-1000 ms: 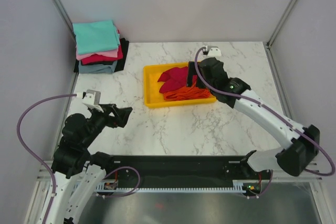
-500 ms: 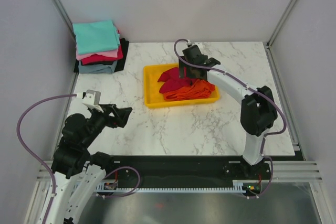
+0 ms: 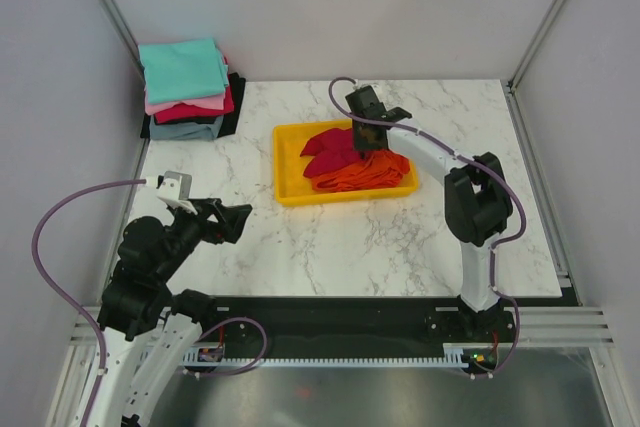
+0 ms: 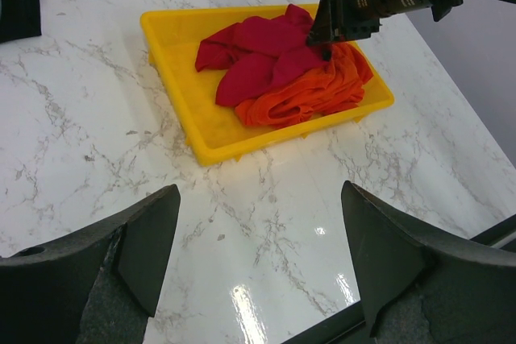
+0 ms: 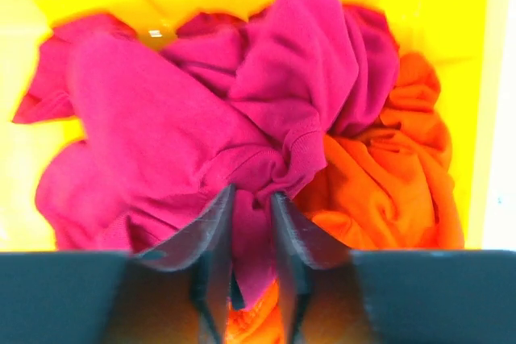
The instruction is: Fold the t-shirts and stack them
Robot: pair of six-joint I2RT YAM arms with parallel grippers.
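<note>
Right arm has swung in from the right side of the counter (image 3: 350, 247) and dropped into the tray (image 3: 283, 162), which sits at the far middle. A second ago the jaws stood wide above the cloth; now they are drawn in narrow.

Right gripper (image 5: 251, 223): clamped on a bunched fold of the red shirt (image 5: 161, 126), cloth visibly pinched between the fingers. Shirt not yet lifted; it lies crumpled in the tray, on top of and left of the orange shirt (image 3: 375, 172).

Reading: pick of the next shirt is just starting. Both tray shirts are unfolded. The folded stack (image 3: 185, 87) waits off the far-left corner.

Left gripper (image 4: 262, 231): spread wide, holding nothing, touching nothing, above the near-left counter and facing the tray.
</note>
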